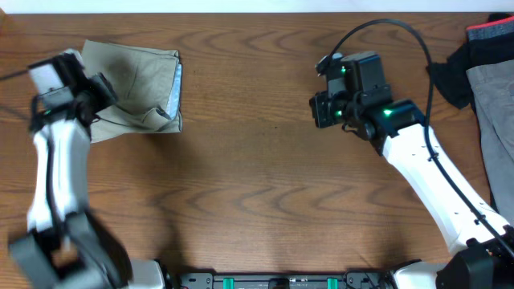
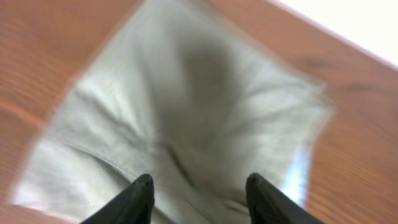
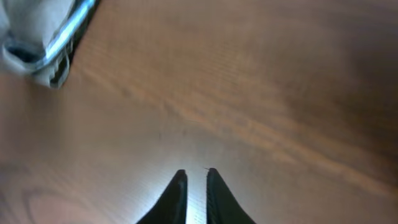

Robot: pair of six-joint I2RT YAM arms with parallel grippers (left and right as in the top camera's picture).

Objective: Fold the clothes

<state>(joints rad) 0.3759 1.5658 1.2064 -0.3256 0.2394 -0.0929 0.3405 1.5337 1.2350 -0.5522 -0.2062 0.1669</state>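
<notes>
- We are observing the clothes [image 1: 140,80], a light khaki-beige garment, lying folded into a compact, roughly square bundle at the far left of the table [image 1: 265,185].
- We are noting a pale blue-white lining showing along its right edge, with wrinkles and a stitched seam crossing the top layer.

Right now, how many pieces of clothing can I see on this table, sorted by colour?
Khaki-beige: 1, the folded clothes at the far left
Grey: 1, the grey garment at the right edge
Black with red trim: 1, the black garment beside the grey one
Total: 3
</notes>
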